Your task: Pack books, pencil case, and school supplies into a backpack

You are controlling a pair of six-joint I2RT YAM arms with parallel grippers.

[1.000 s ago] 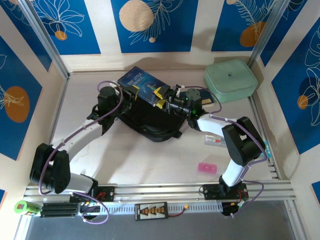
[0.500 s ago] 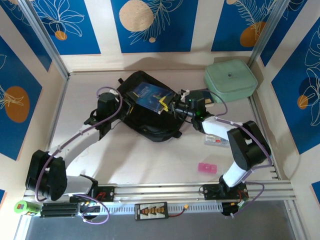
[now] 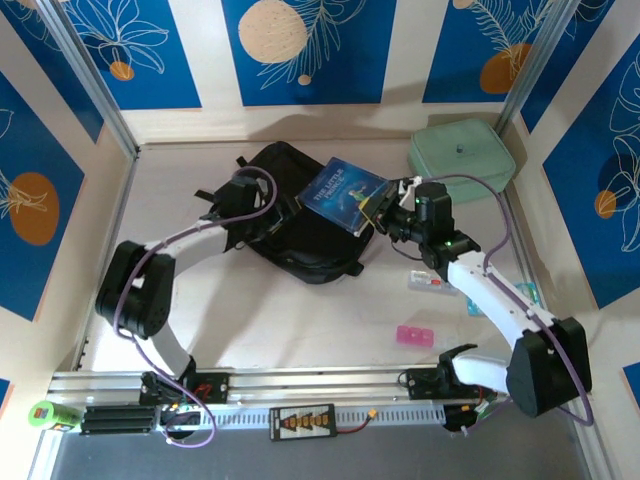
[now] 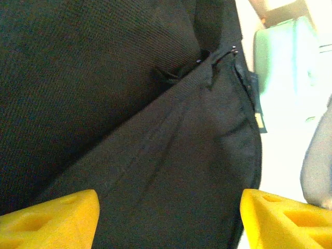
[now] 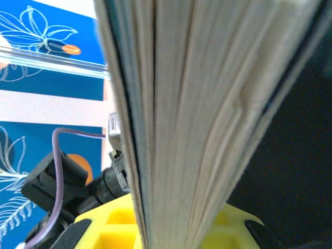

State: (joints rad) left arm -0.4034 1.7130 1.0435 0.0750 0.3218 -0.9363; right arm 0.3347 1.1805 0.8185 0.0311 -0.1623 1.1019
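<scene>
Top external: the black backpack (image 3: 300,240), soft lumpy fabric, slumps mid-desk toward the far edge of the pale desk (image 3: 250,320). The blue book (image 3: 343,195), a glossy rectangle, hangs tilted over the backpack's far right side. The right jaws are closed on its right corner. The left jaws lie over the backpack's left part, spread wide and holding nothing. A mint green padded case (image 3: 460,160), square with rounded corners, sits in the far right corner. A clear flat packet (image 3: 432,281) lies toward the right edge, just beside the right arm (image 3: 490,295). A pink block (image 3: 415,335) lies nearer the front edge, apart from the packet. A second ago the book sat further left over the bag with the left jaws at its left edge; now they stand clear of it. The right arm's elbow has swung out toward the near right corner.

Left wrist: coarse woven black backpack (image 4: 155,129) fabric, with a fold and a zip line running diagonally. Two yellow fingertips (image 4: 46,212) stand far apart in the bottom corners, with only fabric between them. The mint case (image 4: 280,62) shows pale at upper right.

Right wrist: the book (image 5: 197,104) stands edge-on, its cream pages showing as fine lines between dark covers. It is clamped between yellow fingers (image 5: 111,223).
</scene>
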